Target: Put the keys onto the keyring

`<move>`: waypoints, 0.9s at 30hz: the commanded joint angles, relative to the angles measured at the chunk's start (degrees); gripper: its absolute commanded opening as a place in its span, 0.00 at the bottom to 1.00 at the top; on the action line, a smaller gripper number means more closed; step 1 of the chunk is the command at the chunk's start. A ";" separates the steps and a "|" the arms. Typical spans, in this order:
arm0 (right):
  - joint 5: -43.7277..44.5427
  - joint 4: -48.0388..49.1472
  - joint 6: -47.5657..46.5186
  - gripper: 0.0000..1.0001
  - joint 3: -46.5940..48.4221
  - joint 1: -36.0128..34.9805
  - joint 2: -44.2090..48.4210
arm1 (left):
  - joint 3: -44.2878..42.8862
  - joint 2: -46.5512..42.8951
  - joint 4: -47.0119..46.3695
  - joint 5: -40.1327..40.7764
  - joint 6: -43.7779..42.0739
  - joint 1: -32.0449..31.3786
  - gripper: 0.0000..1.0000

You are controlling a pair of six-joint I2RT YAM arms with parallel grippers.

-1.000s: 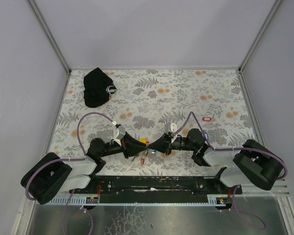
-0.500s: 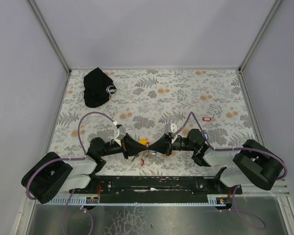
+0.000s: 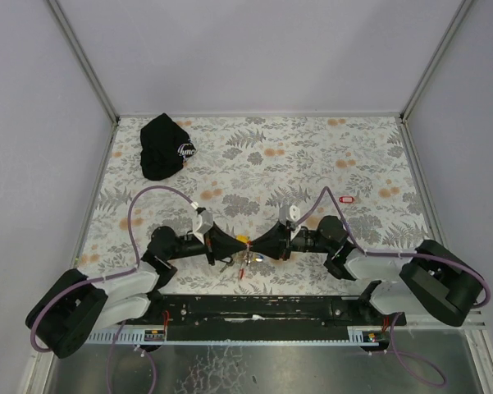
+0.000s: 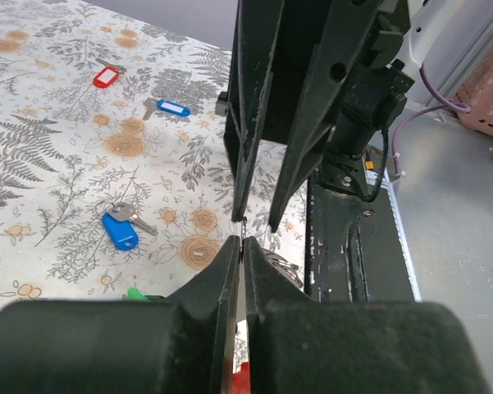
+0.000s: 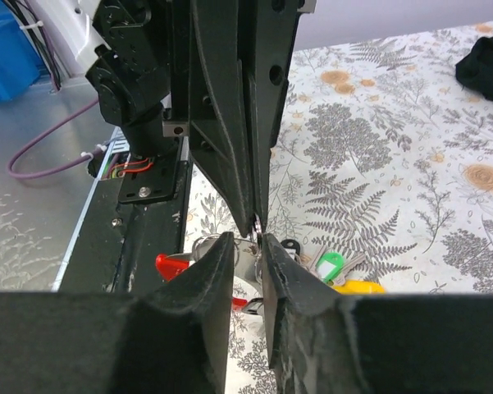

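Observation:
My left gripper (image 3: 236, 249) and right gripper (image 3: 257, 249) meet tip to tip near the table's front edge. The left gripper (image 4: 241, 244) is shut on the thin wire of the keyring (image 5: 258, 236). The keyring's red piece (image 5: 171, 264) hangs under it. The right gripper (image 5: 247, 246) stands a narrow gap open, with the ring and a grey-white bar showing between its fingertips. Green (image 5: 329, 264), yellow (image 5: 358, 287) and black (image 5: 289, 245) tagged keys lie bunched just below. A blue key (image 4: 120, 231) lies loose on the cloth.
A second blue tag (image 4: 171, 107) and a lone red tag (image 3: 347, 198) lie farther out on the floral cloth (image 3: 312, 156). A black cap (image 3: 164, 146) lies at the back left. The black base rail (image 3: 254, 308) runs close below the grippers.
Both arms have shifted slightly and their elbows have dropped. The two grippers stay tip to tip over the key bunch, which hangs a little lower.

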State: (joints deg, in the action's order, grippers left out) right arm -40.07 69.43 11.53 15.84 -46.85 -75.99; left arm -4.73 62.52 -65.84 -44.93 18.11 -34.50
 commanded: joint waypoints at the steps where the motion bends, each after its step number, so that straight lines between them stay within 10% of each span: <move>1: 1.93 -9.33 -3.03 0.30 0.31 0.71 7.70 | -3.49 -5.00 13.85 0.91 -7.36 0.32 0.00; 15: 25.32 -62.76 -8.14 0.46 12.55 0.71 20.77 | -15.73 -7.99 43.79 13.82 -21.83 -7.65 0.00; 27: 15.47 -45.94 -21.29 0.41 3.37 0.71 26.57 | -23.48 -4.21 57.07 20.05 -26.89 -13.26 0.00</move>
State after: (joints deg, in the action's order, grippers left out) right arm -20.03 13.47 -3.79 21.63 -46.41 -52.21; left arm -25.23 57.65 -15.64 -28.45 -5.34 -46.17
